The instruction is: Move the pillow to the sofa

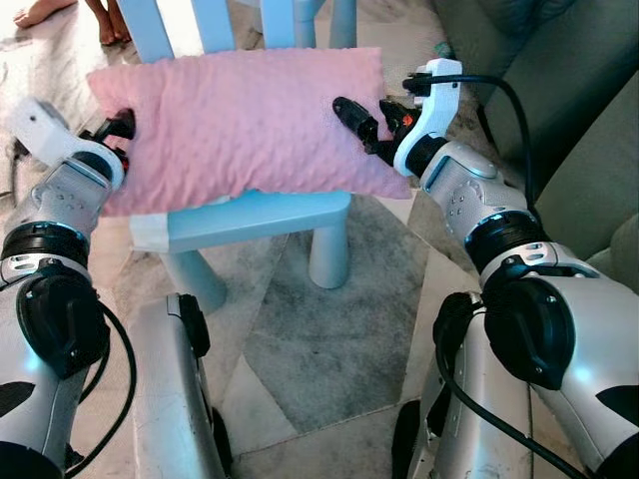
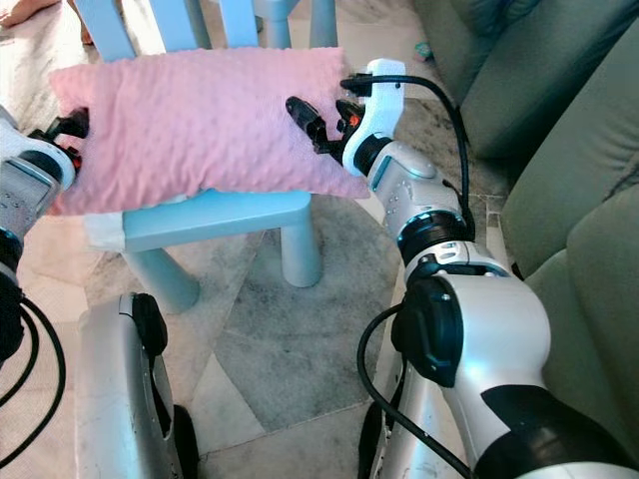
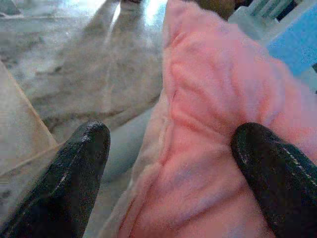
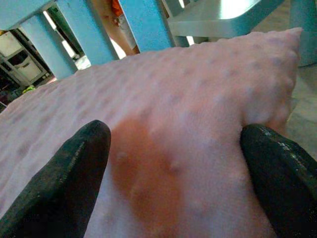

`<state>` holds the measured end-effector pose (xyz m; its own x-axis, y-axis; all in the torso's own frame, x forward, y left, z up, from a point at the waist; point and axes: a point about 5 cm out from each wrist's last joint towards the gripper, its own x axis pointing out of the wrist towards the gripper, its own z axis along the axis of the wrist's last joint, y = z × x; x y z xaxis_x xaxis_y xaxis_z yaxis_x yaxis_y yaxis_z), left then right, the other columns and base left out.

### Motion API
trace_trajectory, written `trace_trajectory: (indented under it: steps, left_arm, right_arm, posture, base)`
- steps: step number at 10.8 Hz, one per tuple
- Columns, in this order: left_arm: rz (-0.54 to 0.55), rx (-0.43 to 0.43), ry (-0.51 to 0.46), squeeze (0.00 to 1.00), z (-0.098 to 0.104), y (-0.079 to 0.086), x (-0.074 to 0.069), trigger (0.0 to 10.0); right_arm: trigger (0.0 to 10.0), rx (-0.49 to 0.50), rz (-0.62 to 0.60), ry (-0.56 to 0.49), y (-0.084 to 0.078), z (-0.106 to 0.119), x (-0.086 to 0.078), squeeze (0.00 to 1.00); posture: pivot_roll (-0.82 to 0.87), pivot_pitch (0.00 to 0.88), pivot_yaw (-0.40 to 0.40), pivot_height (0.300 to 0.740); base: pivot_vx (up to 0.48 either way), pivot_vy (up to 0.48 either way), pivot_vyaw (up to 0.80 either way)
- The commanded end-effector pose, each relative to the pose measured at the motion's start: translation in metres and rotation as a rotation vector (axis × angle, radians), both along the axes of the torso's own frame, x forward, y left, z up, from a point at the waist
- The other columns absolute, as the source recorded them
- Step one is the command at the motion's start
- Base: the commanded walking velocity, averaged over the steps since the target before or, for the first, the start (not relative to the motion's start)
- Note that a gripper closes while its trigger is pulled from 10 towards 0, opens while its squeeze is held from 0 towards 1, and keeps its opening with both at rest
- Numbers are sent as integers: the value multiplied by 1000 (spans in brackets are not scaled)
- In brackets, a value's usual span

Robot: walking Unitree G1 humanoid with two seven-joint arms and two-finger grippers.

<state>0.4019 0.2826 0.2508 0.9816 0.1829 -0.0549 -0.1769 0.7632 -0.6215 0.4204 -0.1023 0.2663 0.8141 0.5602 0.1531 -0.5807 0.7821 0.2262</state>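
Note:
A pink dotted pillow [image 1: 240,120] lies across the seat of a small light-blue chair [image 1: 270,215]. My left gripper [image 1: 118,135] is at the pillow's left end, open, with the pillow's edge [image 3: 208,114] between its spread fingers. My right gripper [image 1: 364,130] is at the pillow's right end, open as well. Its two black fingers [image 4: 74,168] rest wide apart on the pillow's top [image 4: 188,99].
A grey-green sofa [image 2: 559,100] stands close on the right. The chair's back slats [image 1: 215,20] rise behind the pillow. A person's bare feet [image 1: 105,25] stand on the floor at the far left. Tiled floor [image 1: 329,349] lies in front of the chair.

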Motion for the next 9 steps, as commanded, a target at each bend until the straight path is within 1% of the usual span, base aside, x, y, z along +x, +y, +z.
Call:
trace_trajectory:
  steps: [1,2,3,4,5,6,7,8,9]
  left_arm:
    - [21,53,-2,0,9,6,-1,10000]
    - [103,133,41,0,4,22,-8,10000]
    - [138,151,48,0,3,29,-11,10000]
    - [170,145,46,0,4,36,-14,10000]
    - [182,108,17,0,11,44,-18,10000]
    - [187,111,2,0,17,47,-19,10000]
    - [154,99,-3,0,19,44,-18,10000]
    - [33,44,-5,0,17,27,-10,10000]
    - [-42,12,-5,0,13,12,-5,10000]
  right_arm:
    - [10000,-12,22,6,5,1,0,0]
    - [10000,-14,23,9,5,-1,-1,0]
    - [10000,-12,23,10,5,-1,-1,0]
    - [10000,-15,26,9,5,-1,-1,0]
    - [10000,-20,30,8,4,-2,-1,0]
    - [10000,-21,30,7,4,-1,-1,0]
    - [10000,-21,31,5,4,-1,-1,0]
    - [10000,-23,37,3,5,-1,-1,0]
    - [10000,-25,42,2,7,-1,-1,0]
  posture:
    - [29,313,-10,300]
    - [31,307,-8,300]
    - [30,308,-8,300]
    - [29,308,-9,300]
    - [29,304,-9,300]
    - [29,301,-9,300]
    - [39,301,-9,300]
    - [39,299,-9,300]
    - [34,299,-6,300]
  base:
    - [0,0,0]
    - [0,0,0]
    - [0,0,0]
    - [0,0,0]
    - [0,0,0]
    - [0,0,0]
    - [0,0,0]
    - [0,0,0]
    - [0,0,0]
